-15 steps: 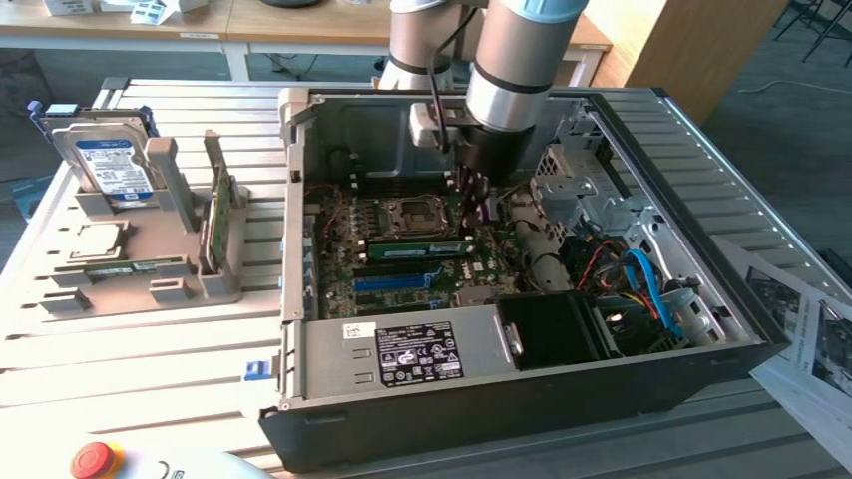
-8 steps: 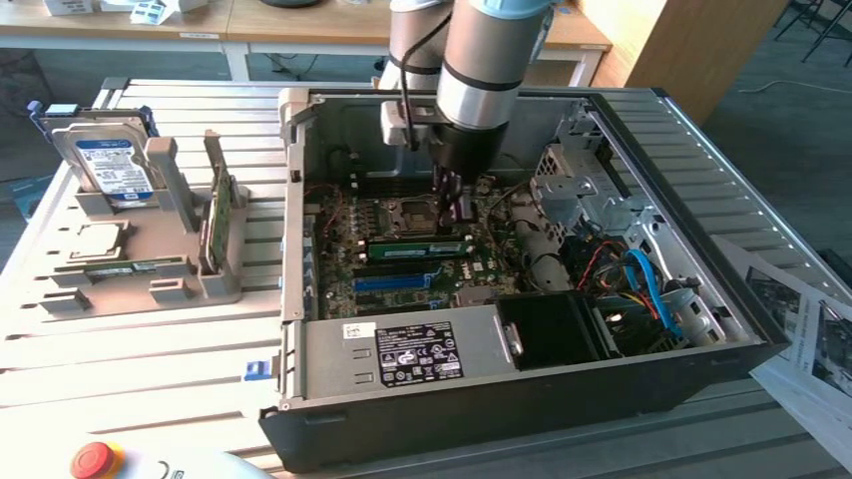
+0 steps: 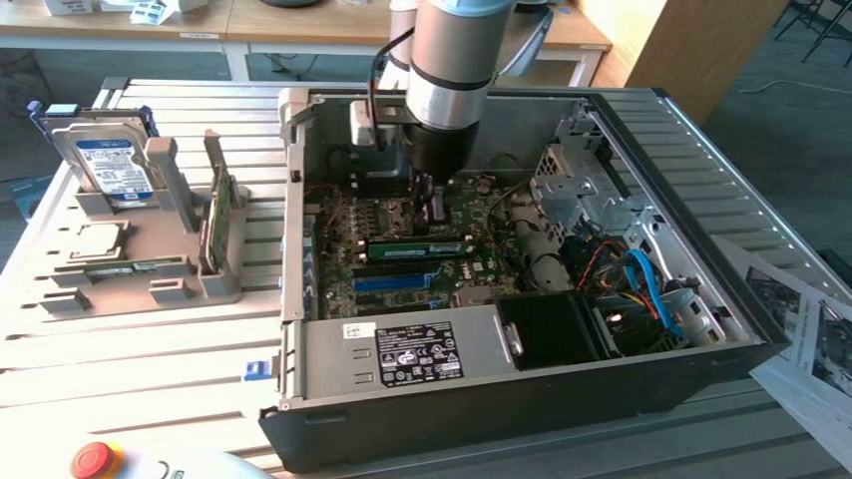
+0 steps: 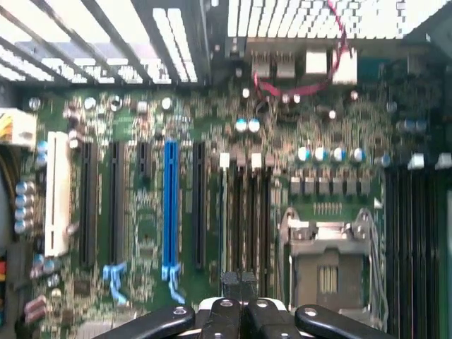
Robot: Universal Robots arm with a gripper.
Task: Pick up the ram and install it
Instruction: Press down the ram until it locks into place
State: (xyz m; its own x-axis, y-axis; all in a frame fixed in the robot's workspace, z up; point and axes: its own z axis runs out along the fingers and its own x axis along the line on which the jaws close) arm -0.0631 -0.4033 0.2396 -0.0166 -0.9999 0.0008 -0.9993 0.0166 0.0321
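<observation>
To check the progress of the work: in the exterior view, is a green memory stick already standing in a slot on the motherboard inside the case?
Yes, a slim green ram sits along a motherboard slot, below the arm.

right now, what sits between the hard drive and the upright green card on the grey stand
A grey upright post of the stand, seen in the exterior view.

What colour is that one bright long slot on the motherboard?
Blue; the slot shows best in the wrist view.
</observation>
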